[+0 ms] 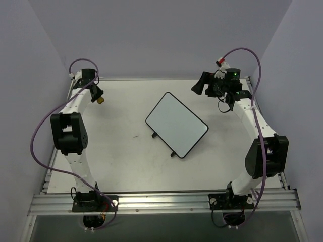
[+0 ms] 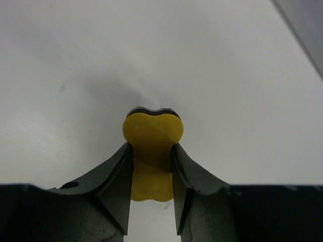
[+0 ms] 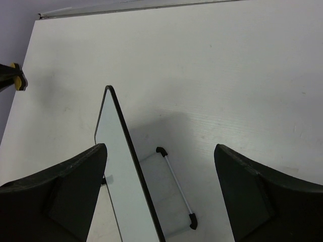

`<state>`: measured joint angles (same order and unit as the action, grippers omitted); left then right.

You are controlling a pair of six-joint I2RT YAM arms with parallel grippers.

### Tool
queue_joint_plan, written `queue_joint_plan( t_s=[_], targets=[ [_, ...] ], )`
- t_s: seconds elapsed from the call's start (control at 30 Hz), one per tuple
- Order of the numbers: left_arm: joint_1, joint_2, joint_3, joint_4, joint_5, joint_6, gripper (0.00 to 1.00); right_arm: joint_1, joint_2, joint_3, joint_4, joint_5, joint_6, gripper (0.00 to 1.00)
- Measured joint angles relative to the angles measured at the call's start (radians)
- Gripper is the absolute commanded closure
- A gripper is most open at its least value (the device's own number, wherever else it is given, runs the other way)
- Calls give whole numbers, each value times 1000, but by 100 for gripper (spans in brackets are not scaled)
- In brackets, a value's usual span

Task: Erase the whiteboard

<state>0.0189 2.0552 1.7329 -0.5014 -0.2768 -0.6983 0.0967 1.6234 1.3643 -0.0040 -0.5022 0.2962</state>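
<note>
Now, the whiteboard (image 1: 176, 124) sits mid-table, and I can make out no marks on it. Farther back, your left gripper (image 1: 99, 97) pinches a yellow pad (image 2: 153, 132), while your right gripper (image 1: 203, 83) gapes wide. Lay the pad flat and sweep lightly.

The top camera looks down from above and behind me over the whole table (image 1: 126, 166). My left wrist camera sits low, close behind my left gripper (image 2: 151, 151) and its yellow piece (image 2: 153, 128). My right wrist camera rides higher, looking past my right gripper (image 3: 160, 148) at the whiteboard (image 3: 118, 166), which the top view shares.
</note>
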Motion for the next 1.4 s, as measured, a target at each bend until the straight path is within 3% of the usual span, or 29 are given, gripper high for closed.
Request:
queue_joint_plan(
  t_s=[0.17, 0.2, 0.3, 0.4, 0.5, 0.53, 0.6, 0.67, 0.7, 0.73, 0.93, 1.03, 1.1, 1.27, 1.4],
  targets=[
    [33, -154, -311, -24, -75, -152, 94, 0, -28, -24, -22, 38, -10, 17],
    [22, -203, -380, -44, -101, -196, 89, 0, -33, -33, -22, 43, -9, 17],
    [-41, -363, -531, -125, -193, -327, 89, 5, -43, -59, -22, 52, -9, 17],
    [-113, -497, -610, -232, -276, -468, 88, 14, -47, -85, -23, 70, -8, 17],
    [-108, -520, -640, -349, -349, -605, 79, 29, -48, -105, -24, 85, -8, 17],
    [-99, -515, -657, -373, -364, -637, 75, 31, -50, -111, -25, 90, -8, 17],
    [-68, -512, -721, -409, -385, -685, 39, 36, -57, -122, -27, 98, -9, 17],
    [-39, -515, -774, -432, -399, -699, 9, 38, -67, -132, -33, 104, -9, 17],
    [-29, -518, -793, -439, -405, -703, 1, 40, -70, -132, -34, 107, -9, 17],
    [-23, -525, -805, -447, -410, -711, 6, 42, -73, -132, -34, 109, -9, 17],
    [-24, -605, -765, -491, -440, -710, 6, 42, -89, -132, -39, 121, -9, 14],
    [-24, -647, -700, -515, -448, -682, 6, 42, -94, -132, -42, 129, -8, 10],
    [-24, -679, -652, -519, -448, -642, 6, 42, -98, -132, -47, 133, -8, 2],
    [-59, -753, -513, -482, -414, -417, 6, 42, -117, -127, -75, 148, -9, 0],
    [-209, -777, -415, -404, -378, -195, 6, 41, -152, -121, -79, 159, -8, 0]
  ],
)
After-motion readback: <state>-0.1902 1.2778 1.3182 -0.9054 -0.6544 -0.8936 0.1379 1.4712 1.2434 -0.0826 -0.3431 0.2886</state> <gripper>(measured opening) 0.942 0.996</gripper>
